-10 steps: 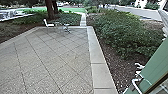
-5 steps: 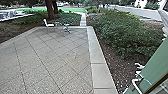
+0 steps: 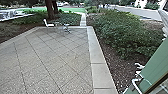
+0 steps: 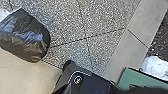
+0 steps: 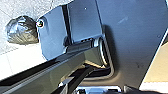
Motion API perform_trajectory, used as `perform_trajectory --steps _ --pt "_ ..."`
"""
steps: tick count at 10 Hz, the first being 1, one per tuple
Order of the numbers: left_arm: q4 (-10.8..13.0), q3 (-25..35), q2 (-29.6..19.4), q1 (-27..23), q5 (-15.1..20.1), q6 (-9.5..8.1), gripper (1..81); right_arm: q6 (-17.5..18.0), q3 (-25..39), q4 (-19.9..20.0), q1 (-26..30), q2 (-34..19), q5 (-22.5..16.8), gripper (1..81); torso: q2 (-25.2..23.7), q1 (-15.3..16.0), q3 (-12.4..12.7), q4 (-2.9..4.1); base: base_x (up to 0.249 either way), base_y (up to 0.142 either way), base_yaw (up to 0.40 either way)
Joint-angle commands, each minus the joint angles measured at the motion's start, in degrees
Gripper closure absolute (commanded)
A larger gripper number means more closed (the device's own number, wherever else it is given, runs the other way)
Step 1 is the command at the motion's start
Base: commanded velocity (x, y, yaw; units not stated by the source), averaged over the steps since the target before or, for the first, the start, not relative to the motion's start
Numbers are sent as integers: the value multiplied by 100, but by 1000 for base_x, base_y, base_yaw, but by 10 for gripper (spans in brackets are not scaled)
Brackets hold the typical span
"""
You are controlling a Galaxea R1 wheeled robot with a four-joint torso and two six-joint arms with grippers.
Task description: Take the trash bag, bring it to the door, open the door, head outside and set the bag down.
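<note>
Left wrist view, and there's the black trash bag (image 4: 25,36), bulging where the speckled paving (image 4: 67,30) meets a smooth pale strip (image 4: 20,68)! Right wrist view puts it near my base (image 5: 51,32), apparently resting on the ground. Outdoors, folks: shrubs (image 3: 125,32) to the right, a white chair (image 3: 48,24) well ahead. I'd call this the put-down step, likely complete. My grippers, spread or pressed together? Can't tell. Next move calls for leaving that bag undisturbed, wheels well clear.
</note>
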Motion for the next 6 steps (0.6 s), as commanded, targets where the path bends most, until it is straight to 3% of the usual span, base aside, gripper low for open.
perform_trajectory --steps 1,4,6 --pt "-102 -93 -243 -390 446 227 10 -8 55 -91 106 23 -147 10 0 0 0 0 0 0 0" --pt "-137 -128 204 277 307 893 10 -8 55 -91 106 32 -165 10 0 0 0 0 0 0 0" --pt "-146 -128 538 806 -150 1280 10 -16 55 -100 98 41 -174 10 0 0 0 0 0 0 0"
